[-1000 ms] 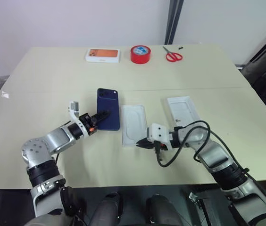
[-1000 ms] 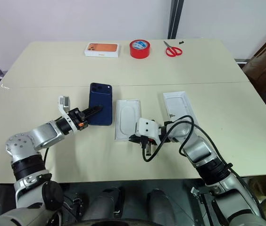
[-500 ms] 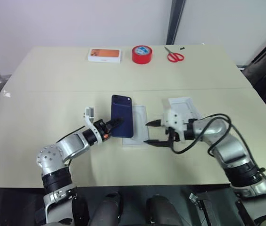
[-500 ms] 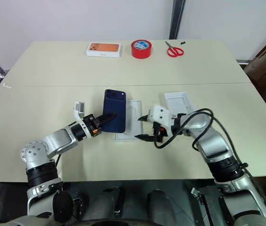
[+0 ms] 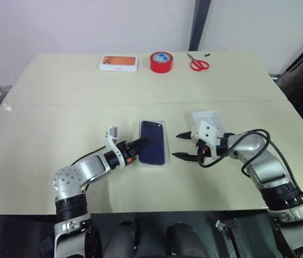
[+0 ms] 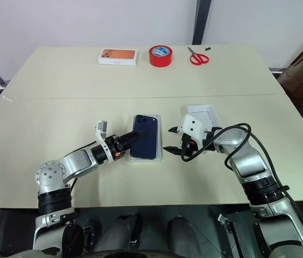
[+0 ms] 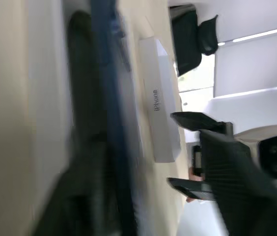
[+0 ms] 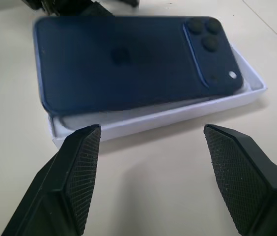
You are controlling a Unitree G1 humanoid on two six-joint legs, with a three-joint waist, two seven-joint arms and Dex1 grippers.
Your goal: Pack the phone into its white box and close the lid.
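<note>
The beige table [image 5: 44, 123] carried the same far-edge row as before: an orange-printed box [image 5: 118, 63], a red tape roll [image 5: 161, 61] and red scissors [image 5: 197, 64]. The main change was the phone [image 5: 153, 148]: a second earlier the left gripper held it above the table left of the white box [image 5: 165, 164], and half a second ago it was lifted and tilted over the box's left side. Now it lay back-up over the white box, camera cluster at the far end, covering most of the tray and leaving only the white rim showing. The right wrist view showed it resting slightly skewed on the rim rather than sunk inside. The lid [image 5: 208, 119] lay just right of the box, partly hidden by the right arm. The left gripper [image 5: 139, 145] had followed the phone rightward; its fingers lay at the phone's left edge, and I could not tell how wide they stood. The right gripper [image 5: 184, 146], shut a second ago at the box's near end, now stood wide apart and empty, beside the box's right side.
</note>
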